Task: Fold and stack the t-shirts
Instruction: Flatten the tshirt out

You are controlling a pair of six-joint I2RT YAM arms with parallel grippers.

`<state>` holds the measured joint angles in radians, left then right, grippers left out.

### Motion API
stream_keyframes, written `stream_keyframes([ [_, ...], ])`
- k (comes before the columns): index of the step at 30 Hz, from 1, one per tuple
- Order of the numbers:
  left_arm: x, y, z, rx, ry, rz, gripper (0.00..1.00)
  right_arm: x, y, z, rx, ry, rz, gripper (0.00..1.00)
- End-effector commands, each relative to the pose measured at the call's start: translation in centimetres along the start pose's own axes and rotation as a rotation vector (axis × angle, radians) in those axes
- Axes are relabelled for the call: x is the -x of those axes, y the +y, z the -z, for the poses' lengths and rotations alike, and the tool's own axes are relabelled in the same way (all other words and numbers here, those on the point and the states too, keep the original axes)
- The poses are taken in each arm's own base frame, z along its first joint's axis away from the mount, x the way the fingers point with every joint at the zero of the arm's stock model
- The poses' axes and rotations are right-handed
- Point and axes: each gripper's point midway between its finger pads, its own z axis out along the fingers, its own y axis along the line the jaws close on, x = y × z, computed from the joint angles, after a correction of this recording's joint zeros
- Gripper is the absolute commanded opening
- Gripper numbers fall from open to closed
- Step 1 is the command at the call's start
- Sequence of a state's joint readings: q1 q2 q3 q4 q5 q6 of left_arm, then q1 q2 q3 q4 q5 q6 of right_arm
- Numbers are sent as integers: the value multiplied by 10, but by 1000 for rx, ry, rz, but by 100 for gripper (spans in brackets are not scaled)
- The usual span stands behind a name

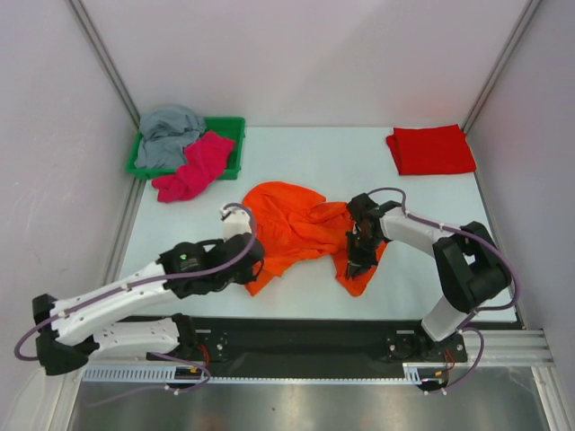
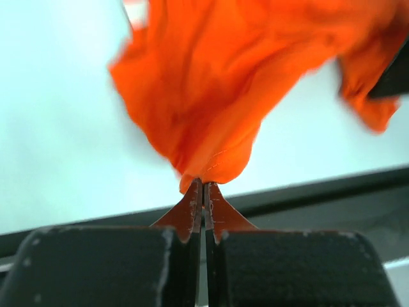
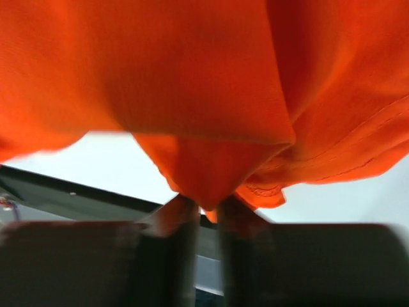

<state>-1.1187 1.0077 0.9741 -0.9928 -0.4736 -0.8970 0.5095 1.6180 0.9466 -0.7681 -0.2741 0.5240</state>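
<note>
Left wrist: left hand on orange t-shirt

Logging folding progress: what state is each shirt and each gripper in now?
orange t-shirt, crumpled, not folded
red t-shirt, folded, lying flat at the far right corner
pink t-shirt, crumpled, draped over the front edge of the green tray
grey t-shirt, crumpled, in the green tray
left gripper, shut on the orange t-shirt
right gripper, shut on the orange t-shirt
</note>
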Motion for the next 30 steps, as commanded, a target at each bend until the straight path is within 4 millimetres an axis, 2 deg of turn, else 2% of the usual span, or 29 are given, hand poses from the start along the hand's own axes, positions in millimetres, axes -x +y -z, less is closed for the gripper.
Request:
stream_keyframes([
  [1, 69, 25, 41, 76, -234, 51, 0, 26, 12, 10, 1, -73, 32, 13],
  [2, 84, 30, 51, 92, -281, 43, 0, 32, 16, 16, 8, -95, 41, 6],
  [3, 109, 31, 71, 84, -354, 67, 0, 34, 20, 21, 22, -107, 50, 0],
  [4, 123, 35, 83, 95, -403, 72, 0, 33, 22, 24, 33, -103, 61, 0],
  [5, 141, 49, 97, 155, -479, 62, 1, 33, 29, 31, 55, -111, 90, 0],
  [6, 161, 54, 119, 154, -545, 96, 0, 33, 37, 38, 86, -115, 108, 0],
  [9, 202, 78, 165, 245, -704, 113, 0, 34, 45, 54, 96, -139, 132, 0],
  [11, 217, 90, 186, 306, -761, 61, 0, 30, 38, 58, 61, -135, 122, 0],
  [12, 229, 92, 199, 308, -820, 97, 0, 30, 33, 61, 43, -146, 117, 0],
  [15, 242, 98, 215, 343, -875, 49, 0, 27, 15, 71, -5, -165, 67, 0],
  [18, 241, 100, 212, 382, -864, -2, 0, 19, 14, 86, 56, -152, 38, 0],
  [20, 235, 100, 205, 385, -844, -5, 0, 16, 14, 107, 100, -177, 16, 0],
  [22, 226, 99, 194, 369, -819, -24, 0, 10, 18, 124, 132, -188, 11, 0],
  [23, 222, 97, 188, 354, -810, -11, 0, 13, 22, 132, 146, -208, 13, 0],
  [25, 211, 88, 169, 324, -765, -33, 0, 14, 24, 131, 160, -177, 27, 1],
  [26, 206, 85, 159, 320, -736, -59, 0, 19, 23, 131, 160, -173, 23, 2],
  [27, 199, 82, 146, 324, -704, -83, 0, 28, 20, 131, 150, -178, 21, 15],
  [28, 194, 77, 136, 318, -680, -89, 1, 40, 16, 129, 135, -188, 15, 22],
  [29, 189, 70, 119, 308, -628, -120, 0, 58, 2, 121, 101, -191, -8, 24],
  [30, 182, 67, 106, 311, -599, -132, 0, 79, -8, 122, 56, -238, -16, 34],
])
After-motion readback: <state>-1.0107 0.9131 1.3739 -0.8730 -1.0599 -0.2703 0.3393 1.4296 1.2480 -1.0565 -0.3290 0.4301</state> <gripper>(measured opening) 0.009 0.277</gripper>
